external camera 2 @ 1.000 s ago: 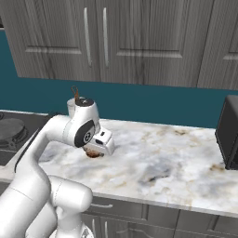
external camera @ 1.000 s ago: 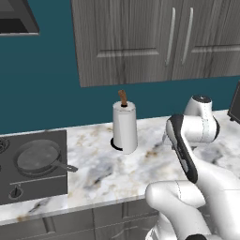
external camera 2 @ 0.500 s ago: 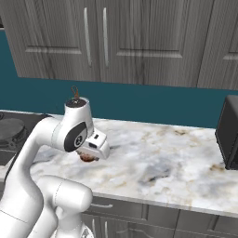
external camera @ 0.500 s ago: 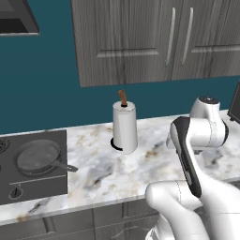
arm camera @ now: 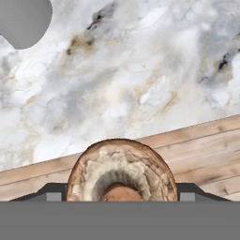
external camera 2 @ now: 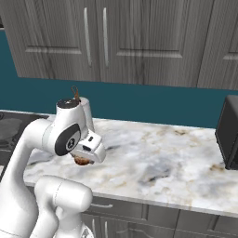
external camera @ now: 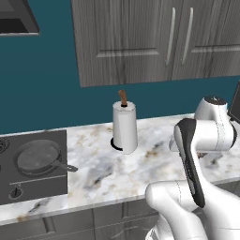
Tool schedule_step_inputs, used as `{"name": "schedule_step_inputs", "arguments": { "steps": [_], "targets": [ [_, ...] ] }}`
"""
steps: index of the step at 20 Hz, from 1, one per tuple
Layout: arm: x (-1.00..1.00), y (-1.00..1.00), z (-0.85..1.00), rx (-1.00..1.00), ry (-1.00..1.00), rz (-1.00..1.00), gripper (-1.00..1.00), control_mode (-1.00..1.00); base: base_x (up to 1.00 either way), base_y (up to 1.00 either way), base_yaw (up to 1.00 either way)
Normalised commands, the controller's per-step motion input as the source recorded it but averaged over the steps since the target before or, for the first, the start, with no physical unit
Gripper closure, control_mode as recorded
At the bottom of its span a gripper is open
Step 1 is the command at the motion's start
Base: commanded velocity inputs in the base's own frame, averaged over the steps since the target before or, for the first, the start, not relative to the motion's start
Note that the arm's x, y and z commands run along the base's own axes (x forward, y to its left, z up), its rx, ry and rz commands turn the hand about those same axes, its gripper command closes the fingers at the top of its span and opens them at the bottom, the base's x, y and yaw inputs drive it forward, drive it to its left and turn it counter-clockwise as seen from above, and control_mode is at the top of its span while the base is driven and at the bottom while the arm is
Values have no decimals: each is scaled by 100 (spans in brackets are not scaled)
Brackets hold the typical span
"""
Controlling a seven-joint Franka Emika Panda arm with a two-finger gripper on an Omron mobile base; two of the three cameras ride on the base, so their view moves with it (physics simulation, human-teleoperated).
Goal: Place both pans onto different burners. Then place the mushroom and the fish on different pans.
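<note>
the small round brown mushroom with a reddish-brown cap (arm camera: 122,171) is sitting right at the robot's dark two-finger gripper (external camera 2: 83,159), its pale gilled underside facing the hand camera, and it is hanging just above the white-and-grey veined marble counter (external camera 2: 158,162), to the right of the white paper-towel roll on its brown spindle (external camera: 124,125) and a little nearer the counter's front edge. the gripper appears to be clamped on the mushroom, since the mushroom is riding off the counter under the hand, though the finger tips themselves are hidden behind it. one dark round frying pan with a thin straight handle (external camera: 38,158) is resting on a burner of the dark grey cooktop (external camera: 33,185), well to the left of the paper-towel roll, with its handle pointing toward the roll. judging by its look, the mushroom is light, soft and a little springy, with a smooth rounded cap that could slip or bruise under a hard squeeze; a gentle pinch across the widest part of the cap looks like the safest hold. the carry from beside the roll toward the pan is probably the step under way.
</note>
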Motion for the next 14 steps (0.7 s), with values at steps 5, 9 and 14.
{"name": "schedule_step_inputs", "arguments": {
  "steps": [5,9,14],
  "targets": [
    [-28,1,22,0,0,0,100,-100,0,0,0],
    [-13,1,33,-1,0,0,100,-100,0,0,0],
    [0,1,12,-2,0,0,100,-100,0,0,0]
  ]
}}
